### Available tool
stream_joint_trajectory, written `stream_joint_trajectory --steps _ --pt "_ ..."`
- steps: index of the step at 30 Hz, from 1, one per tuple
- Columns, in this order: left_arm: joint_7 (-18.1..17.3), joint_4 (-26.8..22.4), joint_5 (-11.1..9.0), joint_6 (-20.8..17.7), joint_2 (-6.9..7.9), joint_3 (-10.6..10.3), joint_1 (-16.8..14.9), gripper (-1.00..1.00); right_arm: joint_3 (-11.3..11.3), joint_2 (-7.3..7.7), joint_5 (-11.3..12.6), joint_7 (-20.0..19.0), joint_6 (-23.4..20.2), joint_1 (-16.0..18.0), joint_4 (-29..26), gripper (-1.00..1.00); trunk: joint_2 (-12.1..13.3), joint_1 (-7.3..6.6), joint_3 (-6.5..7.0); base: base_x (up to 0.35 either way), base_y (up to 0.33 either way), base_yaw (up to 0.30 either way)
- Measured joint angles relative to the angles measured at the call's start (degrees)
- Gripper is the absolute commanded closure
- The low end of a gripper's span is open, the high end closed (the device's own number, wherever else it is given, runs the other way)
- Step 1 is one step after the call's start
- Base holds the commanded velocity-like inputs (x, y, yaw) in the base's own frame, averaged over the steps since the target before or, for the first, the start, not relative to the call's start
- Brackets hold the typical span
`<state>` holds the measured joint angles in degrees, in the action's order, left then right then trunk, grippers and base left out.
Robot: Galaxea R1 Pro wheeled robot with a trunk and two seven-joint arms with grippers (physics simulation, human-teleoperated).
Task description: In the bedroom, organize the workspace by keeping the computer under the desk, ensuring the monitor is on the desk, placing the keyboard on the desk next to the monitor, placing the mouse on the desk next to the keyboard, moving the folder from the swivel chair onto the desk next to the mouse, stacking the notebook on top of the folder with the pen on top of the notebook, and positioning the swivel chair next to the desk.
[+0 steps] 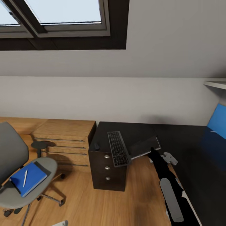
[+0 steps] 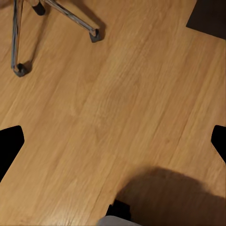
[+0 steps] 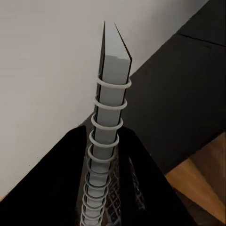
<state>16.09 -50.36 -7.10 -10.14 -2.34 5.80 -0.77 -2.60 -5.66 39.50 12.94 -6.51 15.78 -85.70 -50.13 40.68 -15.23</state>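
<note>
We have the notebook [image 3: 109,117] clamped by its spiral spine in the right gripper [image 1: 154,153]'s jaws, held tilted over the near edge of the counter [image 1: 188,147], its long axis running left toward the keyboard [image 1: 118,148]. The folder [image 1: 28,178] it belongs on lies far left on the swivel chair [image 1: 47,164], pen [image 1: 25,178] atop. The left jaws stand wide apart, empty, over the floor [image 2: 113,103].

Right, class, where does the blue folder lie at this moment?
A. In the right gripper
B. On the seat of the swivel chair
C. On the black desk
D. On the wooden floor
B: the head view shows the blue folder flat on the grey seat of the swivel chair, with the pen lying on it.
</note>
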Motion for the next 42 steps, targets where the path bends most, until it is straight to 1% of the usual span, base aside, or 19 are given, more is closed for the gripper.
stream_joint_trajectory --steps 1,2,3,4,5,9,10,11,16,22,27,29,32,33,36,37,38,40,42 --pt "0.00 0.01 0.00 0.00 0.00 -0.02 0.00 -1.00 -2.45 0.05 4.56 0.02 -1.79 -0.01 0.52 1.00 0.01 0.00 0.00 0.185 0.000 0.000" --pt "0.00 0.01 0.00 0.00 0.00 -0.02 0.00 -1.00 -3.46 0.03 6.41 0.01 -2.54 0.00 0.79 1.00 0.00 0.00 0.00 0.152 0.000 0.000" --pt "0.00 0.01 0.00 0.00 -0.03 -0.01 0.00 -1.00 -5.45 0.03 9.53 0.00 -4.05 -0.01 1.48 1.00 0.01 0.01 0.00 0.082 0.000 0.000" --pt "0.00 0.01 0.00 0.00 -0.03 -0.02 0.00 -1.00 -8.33 0.02 13.79 0.01 -6.03 -0.02 2.91 1.00 0.01 0.02 -0.01 0.053 0.000 0.000" --pt "0.00 0.02 0.00 0.00 -0.05 -0.03 0.00 -1.00 -9.93 0.02 16.37 0.02 -6.88 -0.02 4.10 1.00 0.01 0.02 0.00 0.042 0.000 0.000" --pt "-0.07 0.02 -0.01 0.00 -0.08 -0.02 0.00 -1.00 -12.54 0.13 20.32 0.02 -7.82 -0.01 6.86 1.00 0.01 0.02 0.00 0.023 0.000 0.000" --pt "-0.11 0.02 -0.03 0.00 -0.08 0.00 0.00 -1.00 -13.00 0.21 20.90 0.01 -7.89 0.01 7.22 1.00 0.01 0.02 0.00 0.007 0.000 0.000" --pt "-0.18 -0.02 -0.06 0.00 -0.08 -0.02 0.00 -1.00 -14.08 0.41 21.84 0.02 -8.08 0.04 7.90 1.00 0.01 0.02 0.00 0.006 0.000 0.000" --pt "-0.25 -0.14 -0.08 0.07 -0.09 -0.04 0.00 -1.00 -14.98 0.57 22.99 -0.11 -7.86 0.07 8.53 1.00 0.00 0.01 0.00 0.104 0.000 0.000" --pt "-0.17 -0.21 -0.14 2.95 -0.10 -0.04 0.00 -1.00 -14.60 0.30 23.35 -0.31 -7.59 0.15 8.63 1.00 0.00 -0.01 0.00 0.292 0.000 0.000" --pt "-0.14 -0.23 -0.16 3.69 -0.10 -0.08 0.00 -1.00 -13.08 0.20 23.21 -0.26 -6.55 0.16 8.64 1.00 0.00 -0.01 0.00 0.317 0.000 0.000" --pt "-0.14 -0.23 -0.16 3.79 -0.10 -0.11 0.00 -1.00 -11.75 0.19 23.22 -0.23 -4.99 0.17 8.64 1.00 0.00 -0.01 0.00 0.320 0.000 0.000" --pt "-0.14 -0.23 -0.16 3.87 -0.11 -0.12 0.00 -1.00 -9.14 0.18 23.16 -0.24 -1.75 0.17 8.84 1.00 0.00 -0.01 0.00 0.309 0.000 0.000" --pt "-0.14 -0.23 -0.16 3.89 -0.12 -0.16 -0.01 -1.00 -7.61 0.17 23.16 -0.25 0.47 0.17 9.31 1.00 0.00 -0.01 0.00 0.265 0.000 0.000" --pt "-0.15 -0.24 -0.16 3.89 -0.13 -0.19 0.00 -1.00 -5.54 0.17 23.07 -0.22 4.46 0.17 10.58 1.00 0.00 0.00 0.00 0.174 0.000 0.000" --pt "-0.18 -0.24 -0.16 3.89 -0.13 -0.21 0.00 -1.00 -4.58 0.12 22.87 -0.16 7.31 0.18 11.49 1.00 0.00 0.01 0.00 0.092 0.000 0.000" --pt "-0.19 -0.24 -0.16 3.89 -0.12 -0.25 0.00 -1.00 -4.18 0.10 22.87 -0.14 8.89 0.18 11.92 1.00 0.00 0.01 0.00 0.059 0.000 0.000" --pt "-0.21 -0.24 -0.17 3.89 -0.14 -0.58 0.00 -1.00 -2.93 -0.18 22.95 -0.06 15.92 0.20 13.45 1.00 0.00 0.02 0.00 0.031 0.000 0.000" --pt "-0.22 -0.30 -0.16 3.94 -0.11 -1.11 0.00 -1.00 -2.17 -1.21 23.27 -0.04 22.52 0.22 14.97 1.00 0.00 0.02 0.00 0.013 0.000 0.000"
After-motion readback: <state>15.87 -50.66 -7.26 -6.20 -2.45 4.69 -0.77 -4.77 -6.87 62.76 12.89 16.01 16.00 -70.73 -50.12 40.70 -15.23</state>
